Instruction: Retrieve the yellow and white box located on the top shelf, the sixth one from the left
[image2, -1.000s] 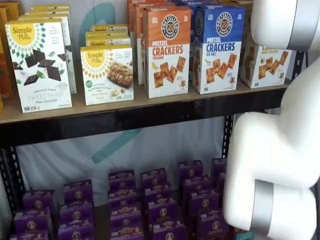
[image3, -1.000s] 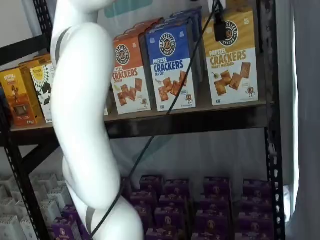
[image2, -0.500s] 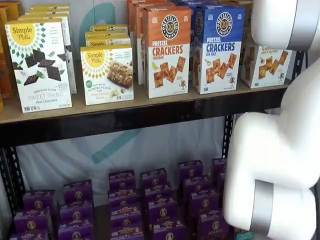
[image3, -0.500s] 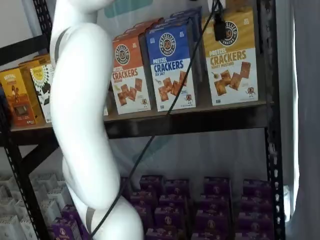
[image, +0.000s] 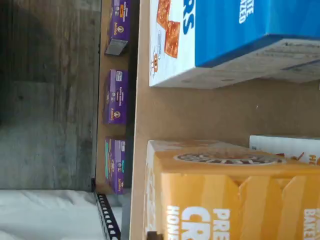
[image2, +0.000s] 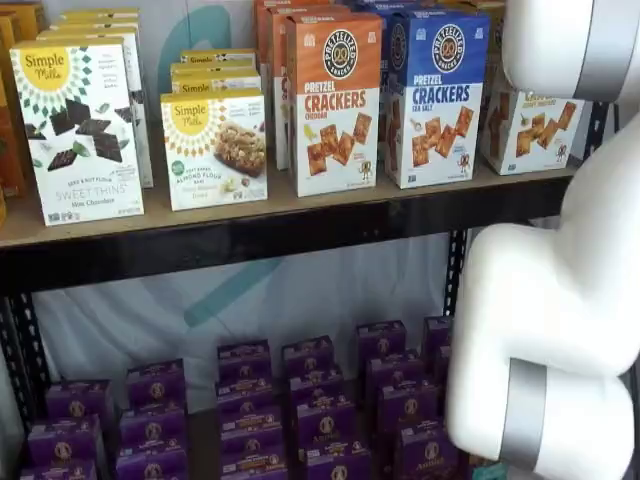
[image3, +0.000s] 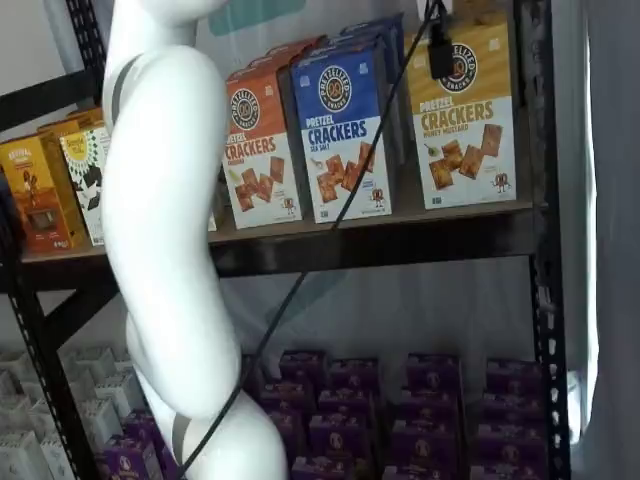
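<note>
The yellow and white box (image3: 466, 112) stands upright at the right end of the top shelf (image3: 400, 240), just beside a blue box (image3: 342, 130) of crackers, with an orange box (image3: 258, 145) next along the row; in a shelf view only its lower white part (image2: 528, 125) shows, the rest hidden behind the robot's white arm (image2: 550, 300). In both shelf views the arm fills much of the foreground, and in one of them a black cable (image3: 330, 225) runs down across the boxes from a small black fitting at the view's top edge. The gripper's fingers cannot be made out in either shelf view, so whether they are parted or closed cannot be told. The wrist view, turned on its side, looks down on the yellow top of the box (image: 225, 190) and the blue box (image: 240, 40), with bare tan board between them. On the lower level sit rows of small purple boxes (image2: 320, 400). White boxes with a yellow sunburst (image2: 78, 125) stand further left on the shelf.
</note>
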